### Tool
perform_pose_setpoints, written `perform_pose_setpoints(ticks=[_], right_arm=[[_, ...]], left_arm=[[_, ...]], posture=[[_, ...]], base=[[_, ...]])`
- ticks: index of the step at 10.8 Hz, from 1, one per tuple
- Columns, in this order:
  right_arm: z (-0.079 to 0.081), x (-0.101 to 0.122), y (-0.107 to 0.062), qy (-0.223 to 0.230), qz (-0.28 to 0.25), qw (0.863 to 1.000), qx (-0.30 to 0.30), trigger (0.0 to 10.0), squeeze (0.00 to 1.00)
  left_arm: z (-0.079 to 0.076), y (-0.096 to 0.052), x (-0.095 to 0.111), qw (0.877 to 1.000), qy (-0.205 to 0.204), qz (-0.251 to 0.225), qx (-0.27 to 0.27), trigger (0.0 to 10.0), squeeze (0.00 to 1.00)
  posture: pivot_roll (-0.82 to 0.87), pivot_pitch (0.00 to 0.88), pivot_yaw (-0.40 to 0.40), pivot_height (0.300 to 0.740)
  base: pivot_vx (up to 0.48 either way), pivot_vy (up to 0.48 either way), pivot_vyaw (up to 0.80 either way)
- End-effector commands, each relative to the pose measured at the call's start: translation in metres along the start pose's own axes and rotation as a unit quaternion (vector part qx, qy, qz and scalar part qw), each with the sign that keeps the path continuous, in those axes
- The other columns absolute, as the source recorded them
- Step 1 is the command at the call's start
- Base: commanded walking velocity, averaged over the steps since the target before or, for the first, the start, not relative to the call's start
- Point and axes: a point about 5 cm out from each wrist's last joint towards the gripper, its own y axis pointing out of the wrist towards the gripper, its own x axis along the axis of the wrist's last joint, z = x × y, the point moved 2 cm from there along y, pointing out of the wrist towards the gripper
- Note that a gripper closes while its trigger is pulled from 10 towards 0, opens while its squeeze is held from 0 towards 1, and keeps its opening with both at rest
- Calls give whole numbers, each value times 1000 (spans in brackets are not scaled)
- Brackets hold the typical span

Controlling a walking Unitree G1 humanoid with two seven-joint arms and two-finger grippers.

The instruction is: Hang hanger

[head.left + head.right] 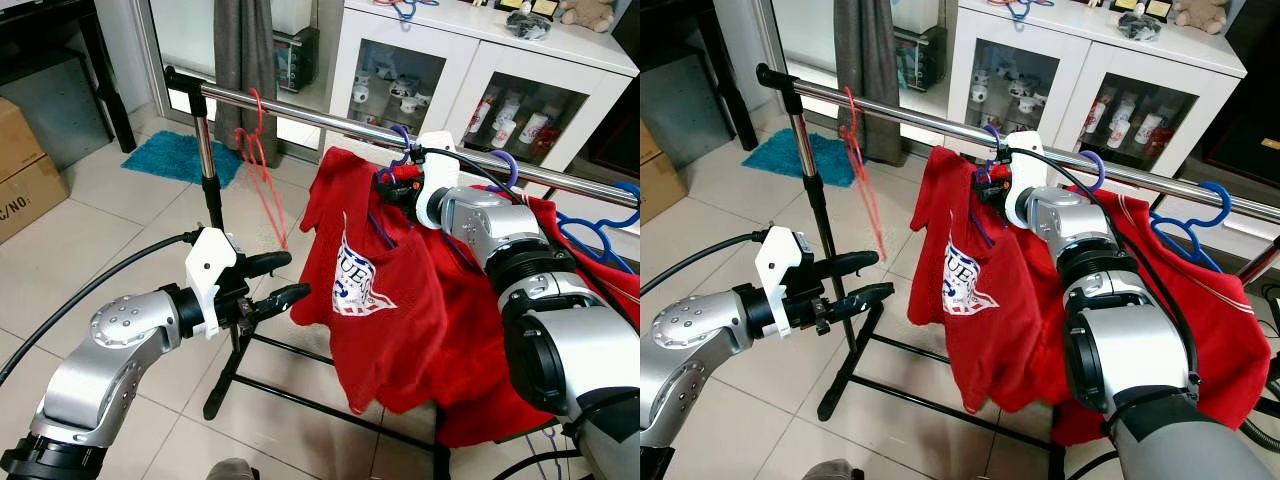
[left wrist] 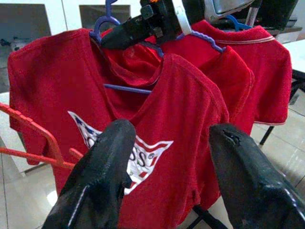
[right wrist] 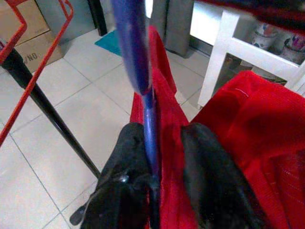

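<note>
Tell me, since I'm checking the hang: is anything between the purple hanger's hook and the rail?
Nothing visible. The right claw is partly open around the purple hanger, whose hook appears on the rail. Left claw hovers apart.

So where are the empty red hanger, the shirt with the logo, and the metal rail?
Empty red hanger (image 1: pixel 262 160), left eye view, on its thin wire body below the hook.
Red shirt with the logo (image 1: pixel 385 330), left eye view, on the cloth beside the print.
Metal rail (image 1: pixel 300 112), left eye view, on its bare shiny stretch.

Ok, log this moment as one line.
right gripper: partly open around purple hanger at rail | left gripper: open, idle | red shirt: hanging
</note>
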Motion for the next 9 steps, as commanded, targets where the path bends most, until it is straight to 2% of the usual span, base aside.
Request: perform_pose_setpoints(ticks=[1, 6, 9], right_arm=[[-3, -11, 0, 1, 17, 1000, -3, 0, 0], [1, -4, -1, -18, -5, 1000, 14, 0, 0], [0, 11, -9, -32, -33, 998, 31, 0, 0]], left_arm=[[-1, 3, 3, 1000, 12, -2, -6, 10000, 0], [-2, 2, 1, 1000, 15, 1, -5, 10000, 0], [3, 1, 4, 1000, 21, -9, 11, 10000, 0]], posture=[[131, 0, -100, 740], [132, 0, -104, 740], [132, 0, -106, 740]], base=[[0, 0, 0], [0, 0, 0], [0, 0, 0]])
